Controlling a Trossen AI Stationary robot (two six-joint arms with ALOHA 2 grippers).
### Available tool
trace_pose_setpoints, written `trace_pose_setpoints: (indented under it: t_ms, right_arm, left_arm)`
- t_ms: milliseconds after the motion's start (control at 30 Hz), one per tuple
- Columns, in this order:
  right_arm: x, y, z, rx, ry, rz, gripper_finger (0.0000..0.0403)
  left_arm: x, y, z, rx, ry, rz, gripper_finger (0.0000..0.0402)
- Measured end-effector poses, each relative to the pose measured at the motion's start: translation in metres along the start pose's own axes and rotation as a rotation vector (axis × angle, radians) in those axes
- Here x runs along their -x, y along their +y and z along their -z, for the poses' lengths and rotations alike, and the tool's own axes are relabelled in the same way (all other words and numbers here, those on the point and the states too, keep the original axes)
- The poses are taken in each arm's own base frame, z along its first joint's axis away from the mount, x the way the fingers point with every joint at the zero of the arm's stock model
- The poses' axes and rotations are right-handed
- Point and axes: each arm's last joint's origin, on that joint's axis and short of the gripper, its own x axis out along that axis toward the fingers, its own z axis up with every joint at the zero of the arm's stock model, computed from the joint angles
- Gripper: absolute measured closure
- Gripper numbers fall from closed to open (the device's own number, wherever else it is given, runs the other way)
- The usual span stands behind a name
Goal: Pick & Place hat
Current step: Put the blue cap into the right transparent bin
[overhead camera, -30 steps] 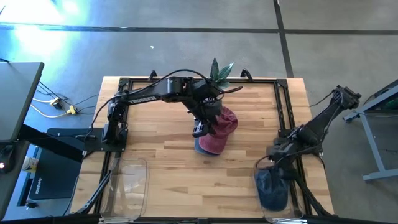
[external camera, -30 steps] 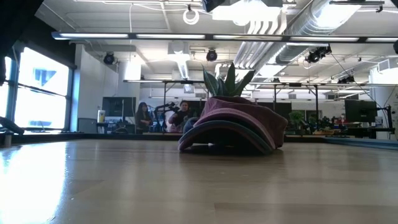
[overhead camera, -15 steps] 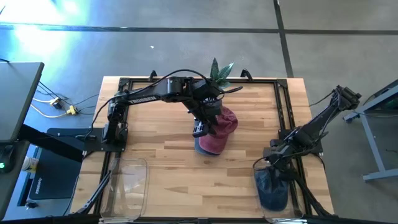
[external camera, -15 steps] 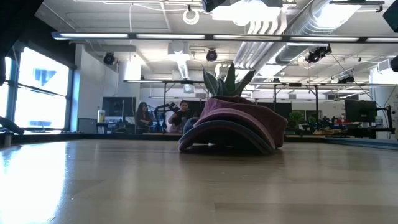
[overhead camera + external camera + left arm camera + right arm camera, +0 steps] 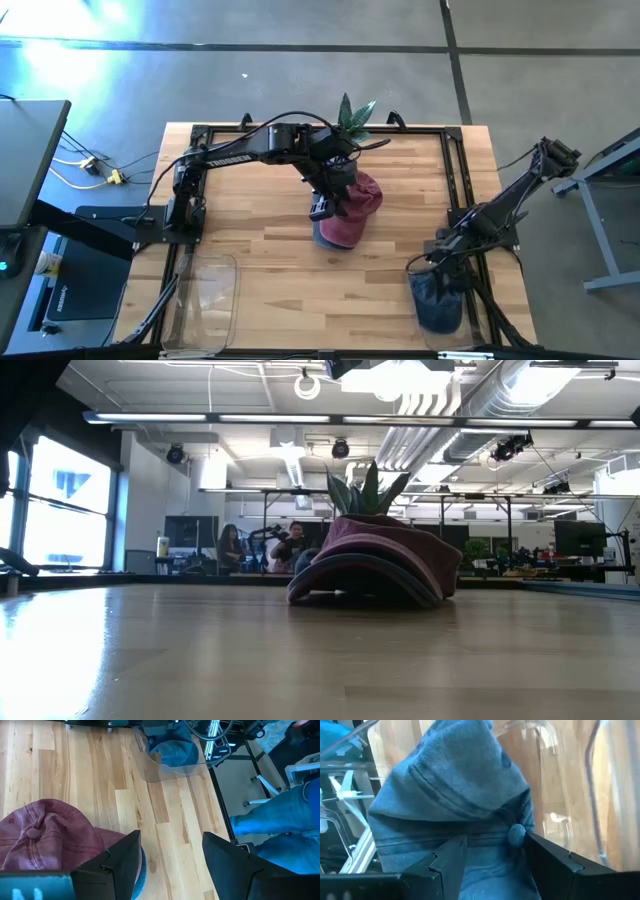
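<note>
A pale wooden slatted table point(image 5: 270, 270) in an open workshop carries clear plastic bins at both front corners. One crumpled blue fabric cap point(image 5: 437, 300) already lies in the right-hand clear bin point(image 5: 420, 268), just under the right gripper point(image 5: 440, 262), whose fingers stand apart around the cap. The maroon cotton cap point(image 5: 355, 212), stacked on a grey-blue one at mid-table, remains to be moved; the left gripper point(image 5: 330, 205) hangs over it, fingers spread, empty.

A faded maroon cloth cap point(image 5: 352, 212) lies over a blue-grey cap point(image 5: 322, 238) on the pale striped wooden worktop point(image 5: 270, 270); a denim-blue cap point(image 5: 437, 300) sits beside them.
</note>
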Motion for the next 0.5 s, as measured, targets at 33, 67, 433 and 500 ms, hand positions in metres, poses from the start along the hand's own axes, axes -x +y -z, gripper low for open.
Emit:
trace_pose_setpoints:
  t_ms: [33, 67, 433, 500]
  right_arm:
    - [-0.001, 0.000, 0.000, -0.006, -0.002, -0.005, 0.0208]
    - [-0.001, 0.000, 0.000, -0.012, -0.005, -0.008, 0.0207]
    - [0.012, 0.012, -0.007, 0.087, -0.070, -0.029, 0.0251]
    - [0.016, 0.015, -0.008, 0.108, -0.069, -0.039, 0.0249]
  left_arm:
    - [0.000, 0.000, 0.000, 0.000, 0.000, 0.000, 0.0193]
    - [0.000, 0.000, 0.000, 0.000, 0.000, 0.000, 0.0193]
    - [0.000, 0.000, 0.000, 0.000, 0.000, 0.000, 0.0193]
    - [0.000, 0.000, 0.000, 0.000, 0.000, 0.000, 0.0193]
